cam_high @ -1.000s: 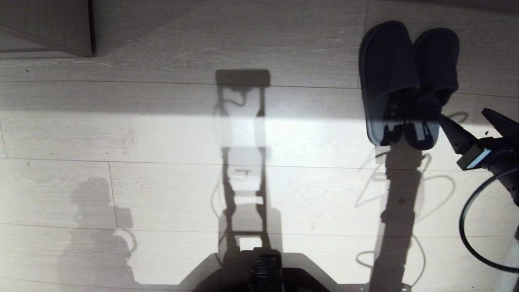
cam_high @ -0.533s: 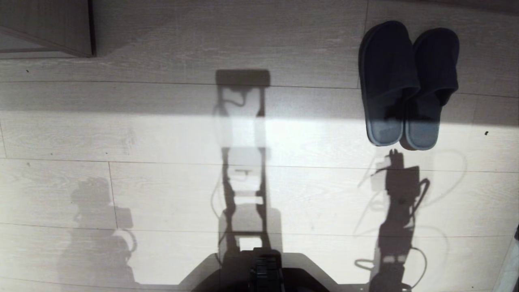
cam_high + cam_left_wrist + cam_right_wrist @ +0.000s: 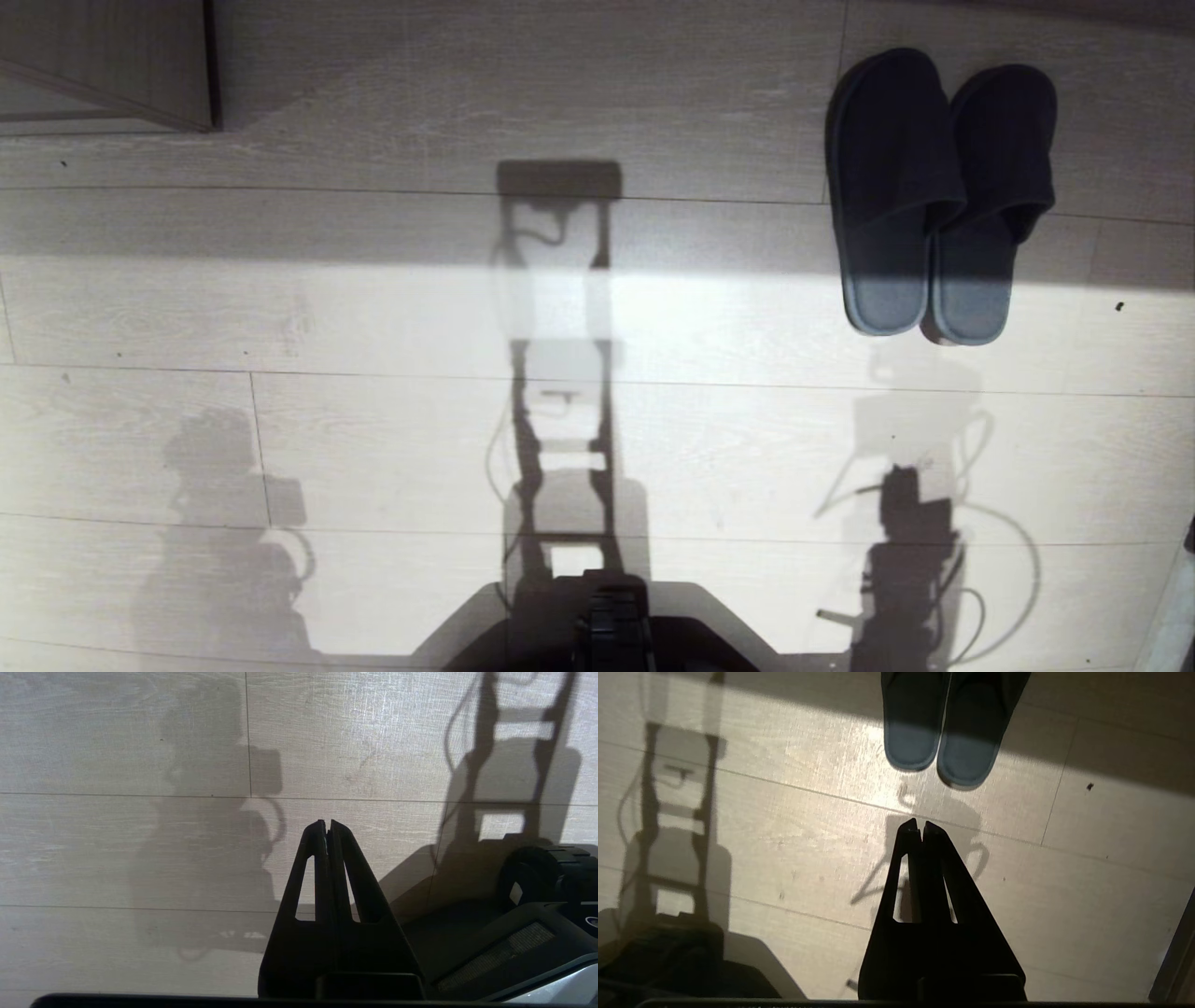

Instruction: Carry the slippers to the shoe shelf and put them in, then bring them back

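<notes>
The slippers (image 3: 887,187), a grey-blue pair, lie side by side on the pale wood floor at the far right of the head view, toes pointing away, touching each other. The right wrist view shows their heels (image 3: 915,742) ahead of my right gripper (image 3: 920,826), which is shut on nothing and hangs well short of them above bare floor. My left gripper (image 3: 327,823) is shut and empty too, parked over the floor beside the base. Neither arm shows in the head view. A corner of the shoe shelf (image 3: 140,65), beige board with a dark edge, sits at the far left.
My dark base (image 3: 611,625) fills the near middle and shows beside the left gripper (image 3: 537,933). A dark upright edge (image 3: 1176,952) stands at the near right. Shadows of my arms and mast fall across the floor planks between base and slippers.
My right gripper, open beside the slippers' heels a second ago, has drawn back out of the head view and shut. The slippers stay put on the floor.
</notes>
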